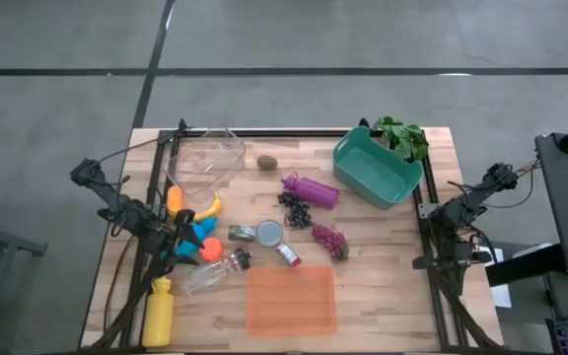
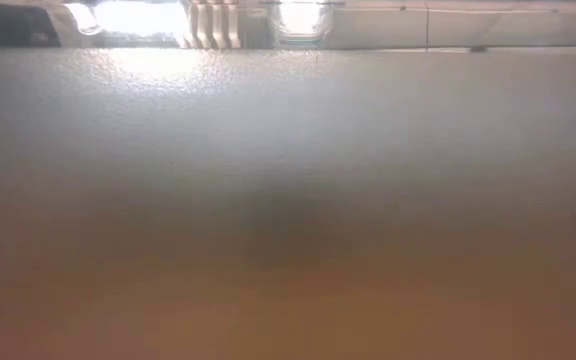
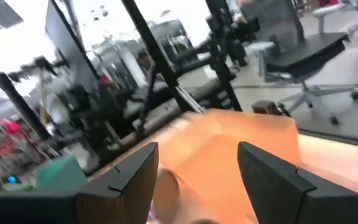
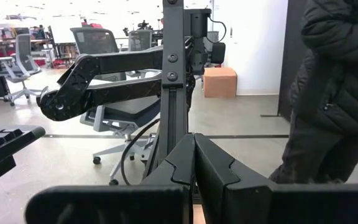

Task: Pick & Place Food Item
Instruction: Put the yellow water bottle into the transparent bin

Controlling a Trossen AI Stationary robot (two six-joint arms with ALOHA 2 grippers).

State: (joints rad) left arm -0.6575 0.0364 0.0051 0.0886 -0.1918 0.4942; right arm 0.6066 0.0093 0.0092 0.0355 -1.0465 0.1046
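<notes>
Food lies on the wooden table (image 1: 383, 286): a kiwi (image 1: 266, 162), a banana (image 1: 210, 207), dark grapes (image 1: 297, 209) and purple grapes (image 1: 329, 239). My left gripper (image 1: 178, 237) hovers at the table's left edge beside the banana. It is open and level, with nothing between its fingers (image 3: 197, 155). Beyond its fingertips lies the orange tray (image 3: 241, 143). My right gripper (image 1: 434, 222) waits at the table's right edge, shut on nothing (image 4: 194, 152).
A clear tub (image 1: 205, 158) and a teal bin (image 1: 376, 170) stand at the back, with leafy greens (image 1: 402, 136) behind the bin. A purple bottle (image 1: 311, 189), cans (image 1: 254, 234), a clear bottle (image 1: 210, 274) and a yellow bottle (image 1: 158, 314) lie about. A person (image 4: 334, 87) stands beyond the front edge.
</notes>
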